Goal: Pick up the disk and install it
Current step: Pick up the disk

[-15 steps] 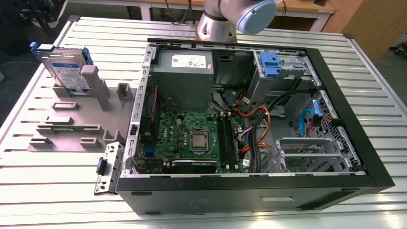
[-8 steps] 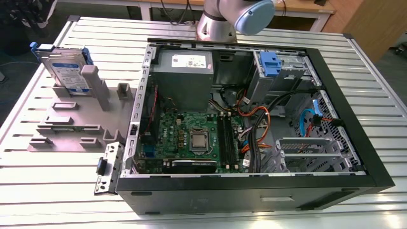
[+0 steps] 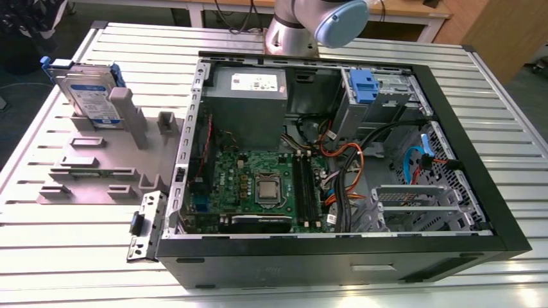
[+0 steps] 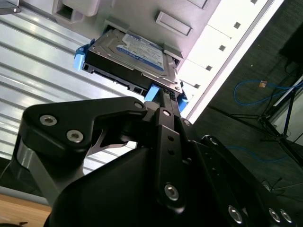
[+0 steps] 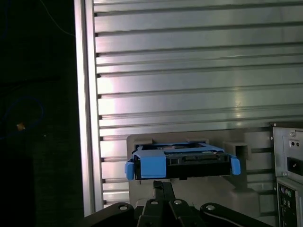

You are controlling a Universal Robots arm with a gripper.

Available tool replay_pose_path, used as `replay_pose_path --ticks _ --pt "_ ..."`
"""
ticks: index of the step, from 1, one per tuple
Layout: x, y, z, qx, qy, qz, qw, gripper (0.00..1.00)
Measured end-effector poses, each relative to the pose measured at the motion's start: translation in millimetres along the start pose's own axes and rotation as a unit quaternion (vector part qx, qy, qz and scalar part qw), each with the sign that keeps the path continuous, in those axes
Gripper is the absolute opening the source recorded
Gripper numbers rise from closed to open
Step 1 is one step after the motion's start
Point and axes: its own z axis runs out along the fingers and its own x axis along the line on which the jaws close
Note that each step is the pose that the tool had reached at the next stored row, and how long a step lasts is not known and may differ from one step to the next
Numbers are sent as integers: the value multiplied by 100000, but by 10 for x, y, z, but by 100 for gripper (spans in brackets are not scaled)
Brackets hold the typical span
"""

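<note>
The disk (image 3: pixel 88 93), a silver drive with a white-and-blue label in a blue carrier frame, stands on edge in a slot of the grey holder (image 3: pixel 94 163) at the exterior view's left. In both wrist views the disk (image 4: pixel 135 54) (image 5: pixel 182 163) lies just beyond the tips of my gripper (image 4: pixel 164 97) (image 5: pixel 163 185). The black fingers (image 5: pixel 161 191) run close together to a narrow point, shut on nothing. I cannot tell whether the tips touch the blue frame. The arm's grey and blue joint (image 3: pixel 330 19) shows at the back of the table.
An open black computer case (image 3: pixel 342 160) lies on its side on the slatted metal table (image 3: pixel 479 83), showing the motherboard, cables, a grey power supply (image 3: pixel 248 96) and a blue-latched drive bay (image 3: pixel 368 86). The table's edge (image 5: pixel 85 118) runs close beside the holder.
</note>
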Motion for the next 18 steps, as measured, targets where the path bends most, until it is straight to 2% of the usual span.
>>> replay_pose_path --ticks 18 --pt "5 0 0 -1 29 -759 99997 11"
